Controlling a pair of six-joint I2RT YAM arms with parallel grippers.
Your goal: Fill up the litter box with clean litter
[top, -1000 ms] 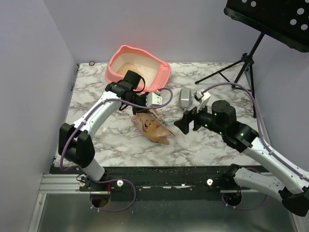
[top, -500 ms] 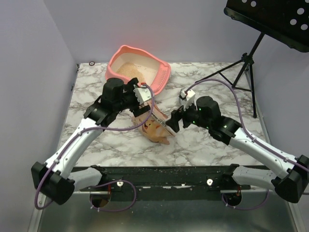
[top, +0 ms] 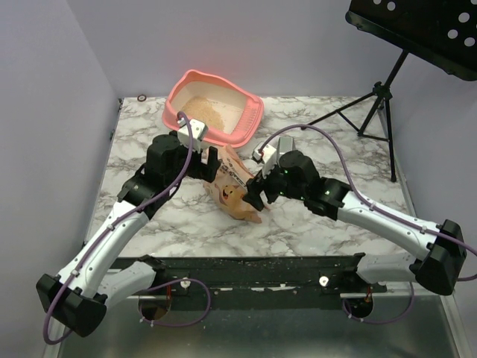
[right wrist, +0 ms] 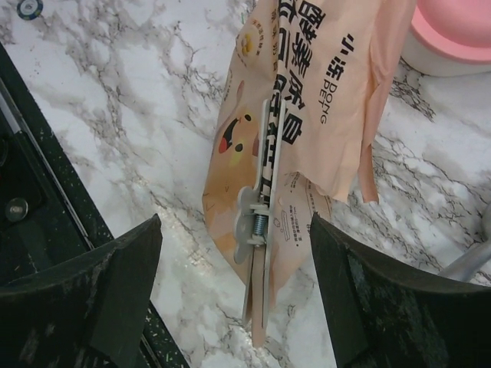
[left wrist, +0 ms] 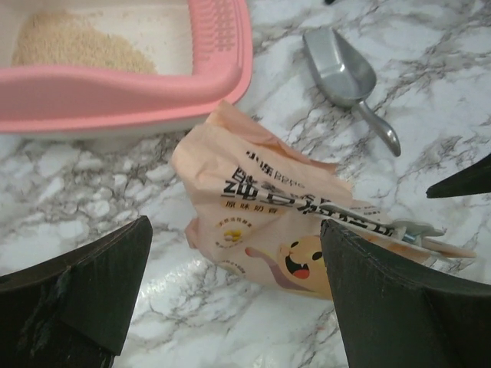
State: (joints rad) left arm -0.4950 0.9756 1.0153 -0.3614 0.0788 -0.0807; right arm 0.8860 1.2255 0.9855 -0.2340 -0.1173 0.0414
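Found litter box at counter's far left, holding a thin heap of clean litter. Observed litter bag lying just beside it, clipped shut. Noted left pincer released above bag, right pincer released over clip, likely positioned for unclipping.

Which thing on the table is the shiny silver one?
The scoop, lying flat near the corner of the litter box. The litter box is pink, and the bag is peach with a smiling face on it.
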